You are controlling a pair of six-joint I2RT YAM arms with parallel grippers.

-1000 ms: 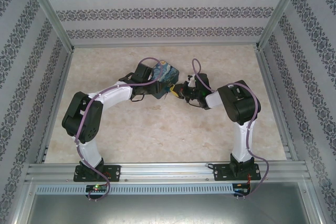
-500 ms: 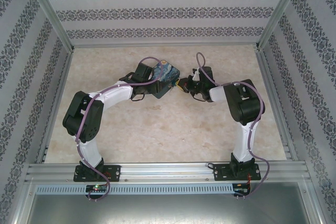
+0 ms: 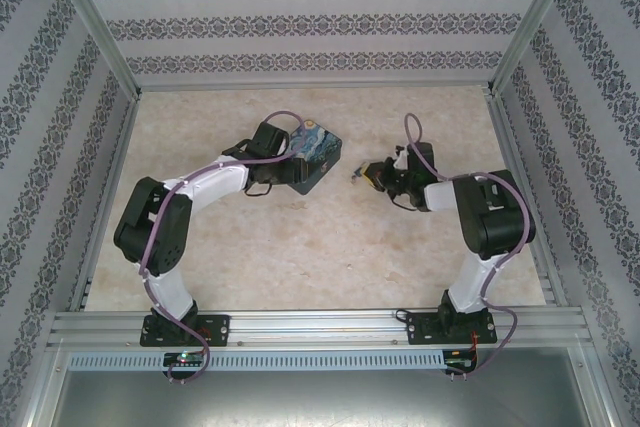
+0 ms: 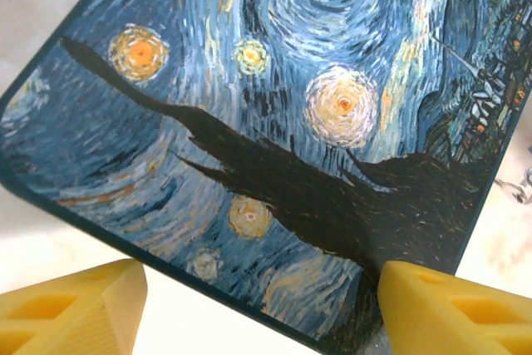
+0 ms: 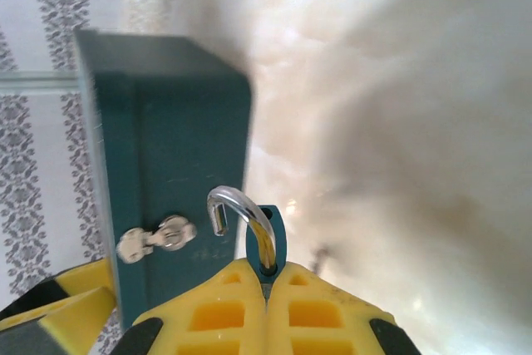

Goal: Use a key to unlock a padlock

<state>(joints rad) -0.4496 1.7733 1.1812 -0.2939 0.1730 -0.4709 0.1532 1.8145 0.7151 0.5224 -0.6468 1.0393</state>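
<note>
My right gripper (image 5: 268, 276) is clamped tight on the padlock (image 5: 272, 234). Its shackle (image 5: 239, 205) is open, with one leg hanging free and curling toward 11 o'clock in the wrist view. From above, the padlock sits at 3 o'clock from the Starry Night box (image 3: 312, 152), clear of it. My left gripper (image 4: 262, 288) has its fingers spread wide at the box's 9 o'clock side; can't tell if they touch it.

tiny teal-bodied metal padlock (image 5: 280, 234), curved silver shackle swung open with one end free, body stood upright, pinched between the closed yellow fingers of the right claw (image 5: 268, 278), raised above the desk
</note>
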